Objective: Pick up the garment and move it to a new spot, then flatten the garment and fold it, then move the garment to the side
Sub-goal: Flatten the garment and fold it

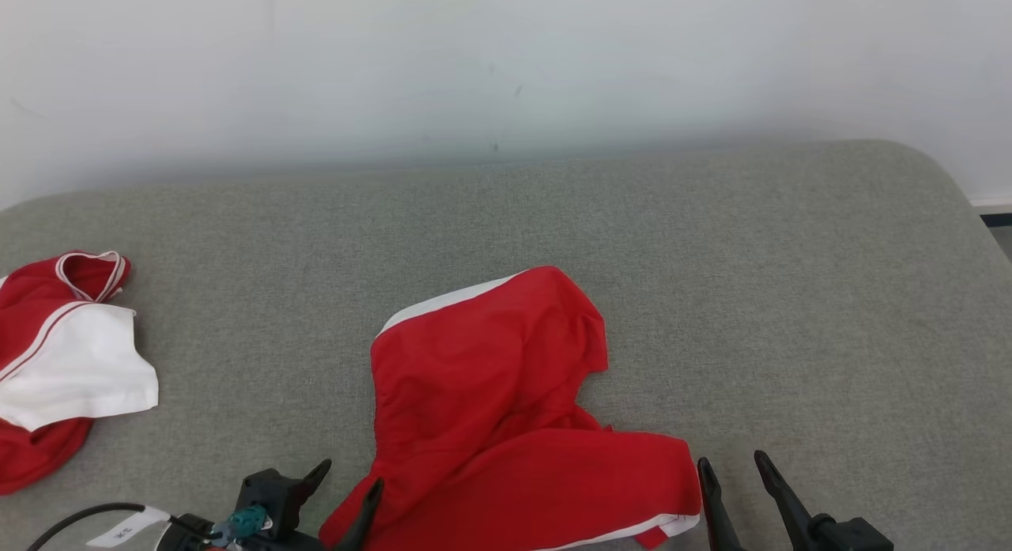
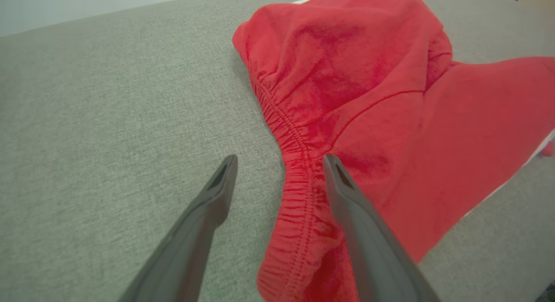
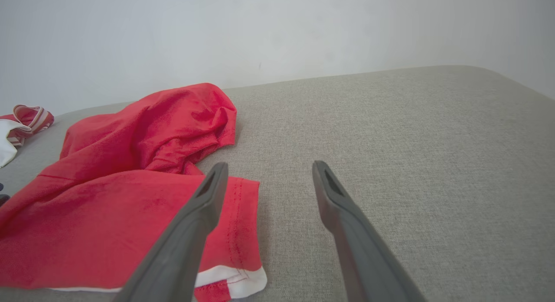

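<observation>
Flattening is judged in hand: with left gripper (image 1: pixel 349 476) and right gripper (image 1: pixel 731 460) spread wide and empty, edges of the rumpled garment (image 1: pixel 490 393) must be pinched and pulled flat.

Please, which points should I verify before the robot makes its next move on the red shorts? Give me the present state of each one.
1. Left gripper jaws open: ok.
2. Right gripper jaws open: ok.
3. Red fabric shorts with white trim lying flat: not ok, they are bunched and wrinkled.
4. Gathered elastic waistband lined up between the left jaws: ok.
5. Either pair of jaws touching the cloth: cannot tell.
6. Red-and-white garment apart from the shorts on the grey woven surface: ok.
</observation>
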`<state>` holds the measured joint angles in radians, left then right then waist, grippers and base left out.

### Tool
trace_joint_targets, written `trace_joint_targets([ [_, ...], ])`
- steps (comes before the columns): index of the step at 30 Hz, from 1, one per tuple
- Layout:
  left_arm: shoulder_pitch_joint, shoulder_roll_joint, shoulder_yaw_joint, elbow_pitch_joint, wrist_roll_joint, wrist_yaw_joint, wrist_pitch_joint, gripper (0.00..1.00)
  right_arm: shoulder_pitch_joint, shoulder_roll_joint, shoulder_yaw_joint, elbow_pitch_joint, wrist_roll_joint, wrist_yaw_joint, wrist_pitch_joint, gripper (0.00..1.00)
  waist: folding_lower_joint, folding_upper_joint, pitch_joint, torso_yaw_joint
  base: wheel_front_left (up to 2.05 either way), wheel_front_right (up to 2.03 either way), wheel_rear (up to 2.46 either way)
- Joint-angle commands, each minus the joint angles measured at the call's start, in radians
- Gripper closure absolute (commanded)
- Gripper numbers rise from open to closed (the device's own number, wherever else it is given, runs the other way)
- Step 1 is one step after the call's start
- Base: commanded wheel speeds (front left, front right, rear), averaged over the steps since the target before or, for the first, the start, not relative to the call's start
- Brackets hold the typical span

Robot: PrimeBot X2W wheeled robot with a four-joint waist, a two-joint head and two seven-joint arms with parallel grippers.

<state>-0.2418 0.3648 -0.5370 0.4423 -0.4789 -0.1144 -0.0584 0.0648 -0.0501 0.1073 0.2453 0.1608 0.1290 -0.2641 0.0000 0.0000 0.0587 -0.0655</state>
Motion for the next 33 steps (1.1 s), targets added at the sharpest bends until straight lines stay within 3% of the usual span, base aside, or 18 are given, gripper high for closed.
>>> trace_joint_targets([
  [1, 0.026, 0.02, 0.001, -0.04, -0.015, 0.007, 0.043, 0.0, 0.003, 0.0, 0.003, 0.002, -0.005, 0.004, -0.001, 0.0, 0.0, 0.0, -0.007, 0.008, 0.0, 0.0, 0.0],
  [10, 0.072, 0.024, -0.014, -0.144, -0.094, 0.006, 0.201, 0.0, -0.014, 0.0, 0.01, 0.009, -0.006, 0.004, -0.001, 0.0, 0.0, 0.0, -0.003, 0.007, 0.0, 0.0, 0.0],
  [11, 0.068, 0.027, -0.019, -0.149, -0.086, 0.008, 0.206, 0.28, -0.015, 0.0, 0.01, 0.01, -0.006, 0.003, -0.001, 0.0, 0.0, 0.0, -0.003, 0.006, 0.0, 0.0, 0.0],
  [12, 0.06, 0.028, -0.023, -0.152, -0.077, 0.015, 0.206, 0.67, -0.016, 0.0, 0.011, 0.011, -0.006, 0.003, -0.001, 0.0, 0.0, 0.0, -0.002, 0.003, 0.0, 0.0, 0.0],
  [13, 0.056, 0.023, -0.023, -0.148, -0.082, 0.015, 0.209, 1.0, -0.016, 0.0, 0.011, 0.011, -0.006, 0.004, -0.001, 0.0, 0.0, 0.0, 0.0, 0.002, 0.0, 0.0, 0.0],
  [25, -0.075, -0.014, -0.013, -0.136, -0.067, 0.011, 0.14, 1.0, -0.031, 0.0, 0.008, 0.008, 0.0, 0.003, -0.001, 0.0, 0.0, 0.0, 0.023, -0.028, 0.0, 0.0, 0.0],
  [33, -0.186, -0.026, 0.016, 0.002, -0.083, 0.0, 0.058, 1.0, -0.075, 0.0, 0.024, 0.018, 0.007, 0.003, -0.001, 0.0, 0.0, 0.0, 0.063, -0.067, 0.0, 0.0, 0.0],
])
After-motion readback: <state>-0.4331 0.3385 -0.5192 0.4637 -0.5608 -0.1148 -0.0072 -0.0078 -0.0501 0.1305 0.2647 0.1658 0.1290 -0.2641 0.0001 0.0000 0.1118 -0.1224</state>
